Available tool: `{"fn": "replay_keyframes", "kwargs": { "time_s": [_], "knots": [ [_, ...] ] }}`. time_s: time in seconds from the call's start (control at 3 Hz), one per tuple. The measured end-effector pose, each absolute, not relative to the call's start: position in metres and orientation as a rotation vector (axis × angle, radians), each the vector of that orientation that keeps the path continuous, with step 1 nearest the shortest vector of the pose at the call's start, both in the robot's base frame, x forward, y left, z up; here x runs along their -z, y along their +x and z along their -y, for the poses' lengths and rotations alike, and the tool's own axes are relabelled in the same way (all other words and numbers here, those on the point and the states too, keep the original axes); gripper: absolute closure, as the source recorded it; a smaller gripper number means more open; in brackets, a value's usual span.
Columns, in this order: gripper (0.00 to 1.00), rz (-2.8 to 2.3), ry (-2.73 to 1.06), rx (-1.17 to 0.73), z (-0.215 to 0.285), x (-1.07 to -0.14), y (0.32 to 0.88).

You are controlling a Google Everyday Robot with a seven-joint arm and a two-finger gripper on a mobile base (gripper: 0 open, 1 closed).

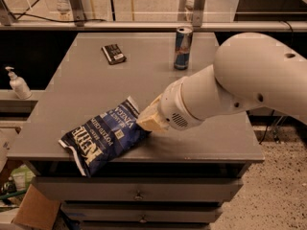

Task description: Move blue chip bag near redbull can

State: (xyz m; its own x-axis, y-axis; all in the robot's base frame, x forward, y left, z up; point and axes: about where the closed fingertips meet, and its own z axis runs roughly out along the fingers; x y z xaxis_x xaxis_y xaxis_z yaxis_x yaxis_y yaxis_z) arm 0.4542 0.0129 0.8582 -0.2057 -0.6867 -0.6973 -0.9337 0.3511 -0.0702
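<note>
Your gripper [149, 119] sits low over the front half of the grey table [86, 85], its tan tip pressed against the right-hand edge of the blue chip bag [103, 135]. From this angle you cannot tell whether it is clamped on that edge or only resting against it, because the white wrist hides the contact. The bag lies flat and skewed near the front left of the table, its lower corner hanging slightly past the front lip, so it probably needs a real hold rather than a push. The edge nearest the arm looks like the easiest place to catch crinkly foil. The redbull can [183, 48] stands upright near the back edge, well apart from the bag, with bare tabletop between them. A small black packet [113, 53] lies to the can's left, off the likely path. As you judge it, the carry toward the can is not yet done, and a tall slim can will tip easily if the bag brushes it.
</note>
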Motion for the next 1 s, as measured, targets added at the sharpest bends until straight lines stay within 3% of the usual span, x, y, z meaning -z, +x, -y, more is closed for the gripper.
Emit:
{"fn": "replay_keyframes", "kwargs": {
  "time_s": [0.67,1.0],
  "knots": [
    [1.00,-2.017,-1.199,-0.414,0.064,-0.889,0.496],
    [1.00,-2.017,-1.199,-0.414,0.064,-0.889,0.496]
  ]
}}
